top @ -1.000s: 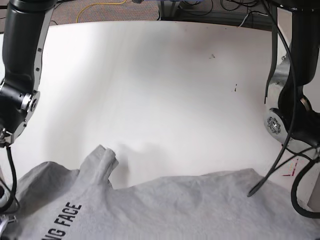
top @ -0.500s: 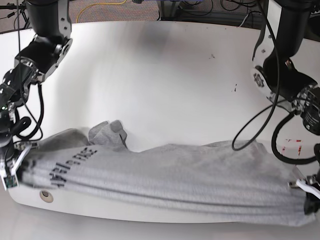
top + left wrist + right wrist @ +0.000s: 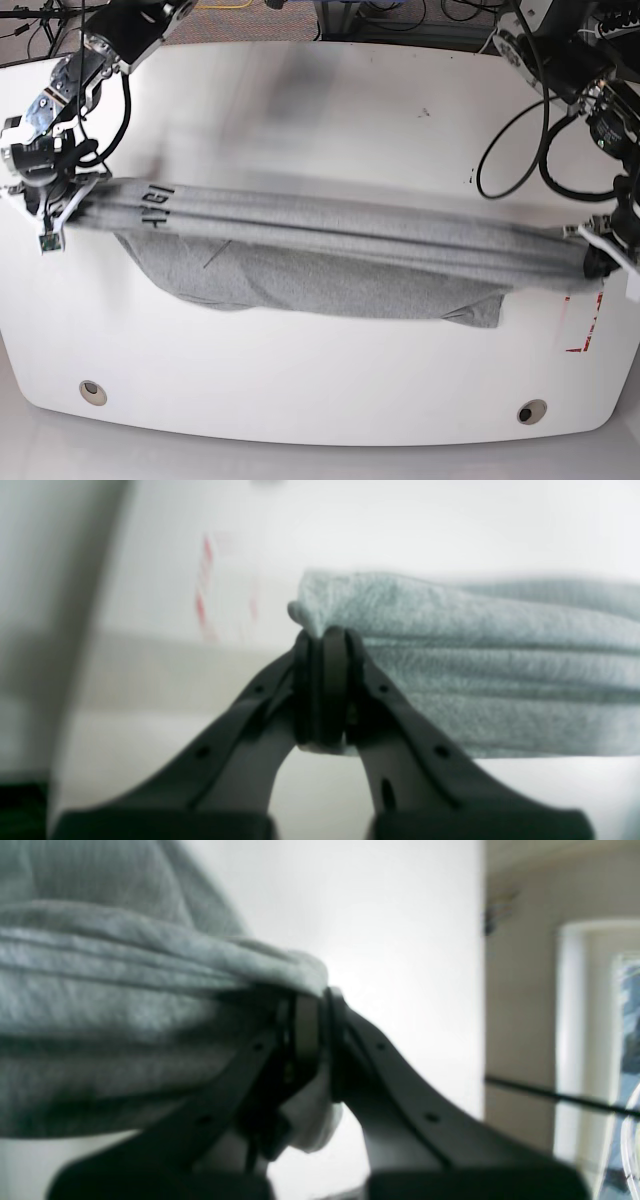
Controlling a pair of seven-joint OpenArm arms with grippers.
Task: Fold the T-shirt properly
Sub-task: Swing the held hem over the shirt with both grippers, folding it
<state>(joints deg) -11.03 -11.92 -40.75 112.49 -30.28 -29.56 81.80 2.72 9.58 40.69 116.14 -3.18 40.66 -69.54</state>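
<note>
The heather-grey T-shirt (image 3: 330, 255) is stretched in a long band across the white table (image 3: 300, 380), with black lettering near its left end and a loose part sagging below. My right gripper (image 3: 55, 220) is shut on the T-shirt's left end; in the right wrist view the gripper (image 3: 312, 1005) pinches bunched folds of the T-shirt (image 3: 100, 1015). My left gripper (image 3: 600, 255) is shut on the right end. In the left wrist view the gripper (image 3: 322, 640) clamps a corner of the T-shirt (image 3: 475, 670).
Red tape marks (image 3: 583, 325) lie on the table near its right edge. Two round holes (image 3: 92, 392) sit along the front edge. Black cables (image 3: 520, 130) hang from the arm at the right. Floor and cables lie beyond the far edge.
Both grippers have carried the T-shirt away from the front edge toward the middle of the table and pulled it taut; it now hangs stretched between them.
</note>
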